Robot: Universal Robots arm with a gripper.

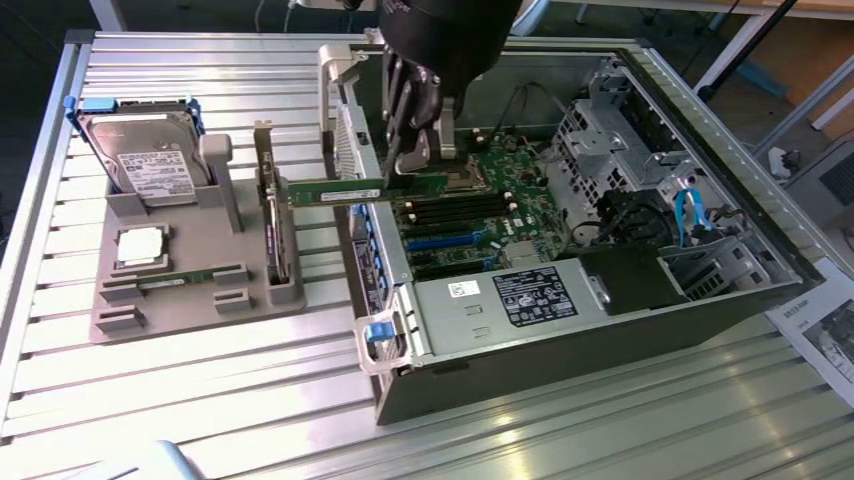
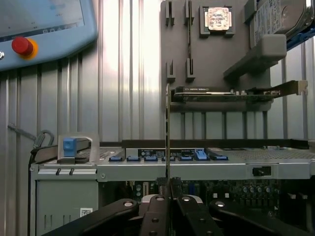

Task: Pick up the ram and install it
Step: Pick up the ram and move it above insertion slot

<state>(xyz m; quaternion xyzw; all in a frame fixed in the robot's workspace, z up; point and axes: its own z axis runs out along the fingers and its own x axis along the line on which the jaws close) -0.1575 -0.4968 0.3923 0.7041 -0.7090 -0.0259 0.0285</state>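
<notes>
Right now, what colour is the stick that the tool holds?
Green; the ram shows best in the exterior view.

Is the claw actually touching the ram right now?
Touching. The wrist view shows the claw closed on the ram, whose thin edge rises straight out of its grip; the exterior view shows the ram held in the air at the open case.

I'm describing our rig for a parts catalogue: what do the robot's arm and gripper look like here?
The arm ends in a bulky, glossy black cylindrical wrist. Its two-fingered gripper is built of slim dark metal link bars with a grey sheen. Seen from the wrist view, the black fingers carry small round silver pivot pins at their joints.
</notes>
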